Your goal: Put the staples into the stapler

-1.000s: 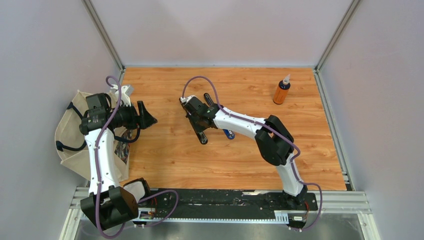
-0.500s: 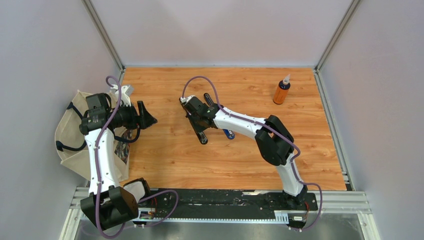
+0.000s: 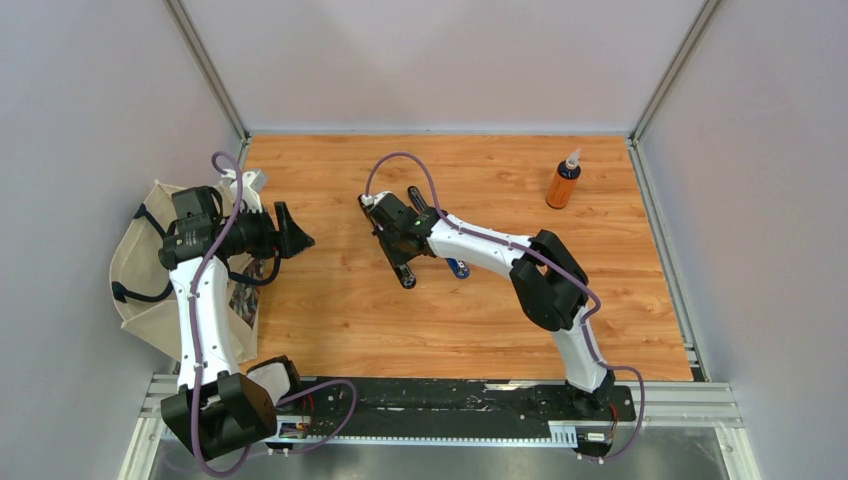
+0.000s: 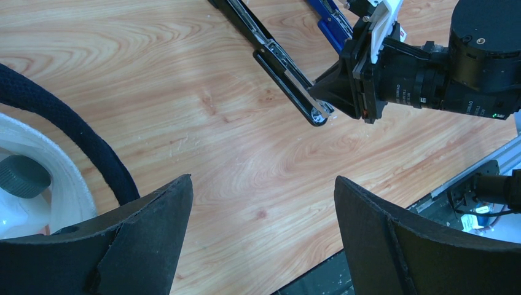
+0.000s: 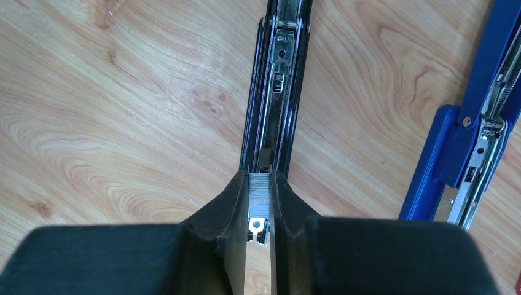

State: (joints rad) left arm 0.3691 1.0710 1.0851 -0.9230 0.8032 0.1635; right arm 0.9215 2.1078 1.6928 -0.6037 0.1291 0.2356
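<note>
A: What is found on the table (image 3: 450, 330)?

B: The right arm (image 3: 480, 245) is reached in over the middle of the boards. Its elbow is bent and its wrist is brought low above the stapler (image 4: 279, 61). The left arm (image 3: 205, 300) is held at the left edge, beside a cream bag (image 3: 140, 290). An orange bottle (image 3: 563, 185) is stood well apart, at the far right.

A: How are the tools set?

B: The left gripper (image 4: 261, 184) is spread wide, and nothing is held between its fingers. The right gripper (image 5: 260, 184) is clenched on the staple strip (image 5: 258, 206), which is pinched between both pads.

A: And how is the stapler laid?

B: It is laid opened out. Its black magazine rail (image 5: 279, 80) is stretched straight ahead of the right fingertips. A second, blue stapler (image 5: 473, 123) is laid to the right of the rail, with bare wood seen between them.

A: On which relation is the coming move turned?

B: The strip's long axis is lined up with the rail's channel, and its leading end is placed at the channel's open mouth. Whether it is already seated inside cannot be told. A straight push along that axis is judged to be needed. It would be made by the right arm alone, since the left is kept well apart. With a slight skew, the strip could be caught on the channel wall.
</note>
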